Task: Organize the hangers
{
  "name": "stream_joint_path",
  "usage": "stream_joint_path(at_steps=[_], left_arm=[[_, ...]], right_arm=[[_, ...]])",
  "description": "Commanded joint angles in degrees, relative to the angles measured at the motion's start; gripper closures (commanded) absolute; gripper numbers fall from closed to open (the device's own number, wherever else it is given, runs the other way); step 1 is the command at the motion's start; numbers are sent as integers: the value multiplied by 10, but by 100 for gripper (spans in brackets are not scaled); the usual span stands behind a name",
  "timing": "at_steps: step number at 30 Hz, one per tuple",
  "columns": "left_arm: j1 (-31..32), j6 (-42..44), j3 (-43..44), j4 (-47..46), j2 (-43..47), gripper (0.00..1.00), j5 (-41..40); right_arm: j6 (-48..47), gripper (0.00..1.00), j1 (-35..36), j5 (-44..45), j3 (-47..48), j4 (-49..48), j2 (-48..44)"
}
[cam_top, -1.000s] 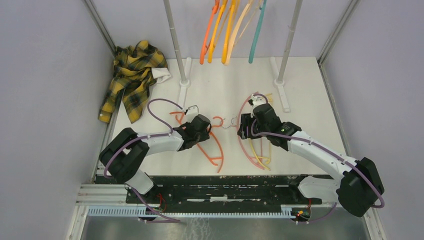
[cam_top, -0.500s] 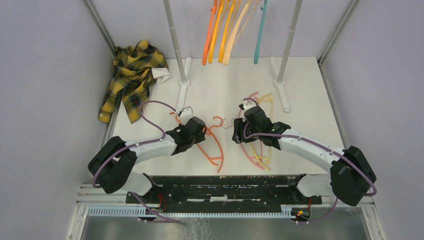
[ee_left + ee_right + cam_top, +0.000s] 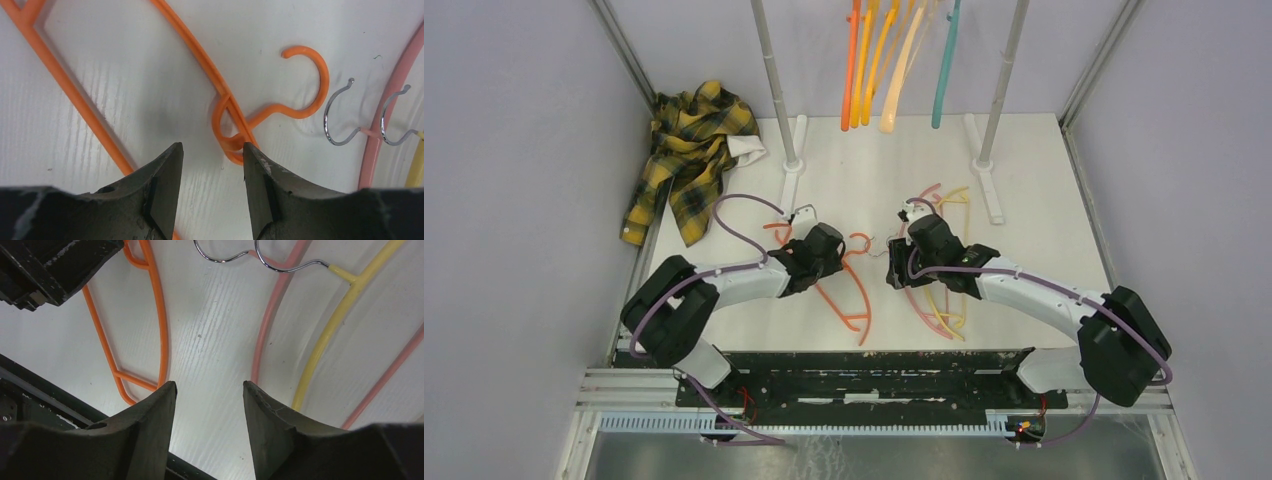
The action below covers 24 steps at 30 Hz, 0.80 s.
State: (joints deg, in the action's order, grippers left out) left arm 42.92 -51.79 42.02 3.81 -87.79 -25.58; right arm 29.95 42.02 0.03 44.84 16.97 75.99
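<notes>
I am looking down on a white table (image 3: 874, 170) with a clothes rack at its far end, seen at the top centre of the overhead frame. The job looks roughly half done. About five hangers (image 3: 894, 70) hang from the rail between two grey upright poles (image 3: 774, 90): two orange, one yellow-orange, one pale and one teal. At least three more lie flat in the middle of the table and are not yet hung. An orange hanger (image 3: 200, 58) lies left of centre. Overlapping each other right of centre are a pink hanger (image 3: 270, 315) and a yellow hanger (image 3: 325, 340), both with metal hooks. A further pink line at the right edge of the right wrist view may be a second pink hanger; I cannot tell. My left gripper (image 3: 212, 150) hovers low over the orange hanger's neck. Its fingers are spread and hold nothing, and the neck loop sits just beside the finger on the right of that frame. My right gripper (image 3: 209, 390) is also spread, with bare table between its fingers and the pink hanger just beside them. The two arms sit close together, and the tangled pink and yellow pair may snag when lifted. A yellow-and-black plaid shirt (image 3: 689, 150) lies crumpled at the upper left, clear of the work.
</notes>
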Motion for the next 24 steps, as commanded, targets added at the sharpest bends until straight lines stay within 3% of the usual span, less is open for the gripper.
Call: stream_joint_path(at_steps=[1,12,18,21,24], left_arm=[[-4,-27,30,-29,-37,45,5],[-10,-10,58,-22,-81,53,0],[-11,5,66,-15,-97,76,-14],[-13,9,71,-8,-104,96,-18],[-13,13,73,-1,-97,97,-16]], right_arm=[[1,40,3,8,13,-24,5],[2,40,3,7,7,-35,16],[1,40,3,6,5,-38,24],[1,40,3,5,5,-40,26],[0,40,3,5,6,-40,29]])
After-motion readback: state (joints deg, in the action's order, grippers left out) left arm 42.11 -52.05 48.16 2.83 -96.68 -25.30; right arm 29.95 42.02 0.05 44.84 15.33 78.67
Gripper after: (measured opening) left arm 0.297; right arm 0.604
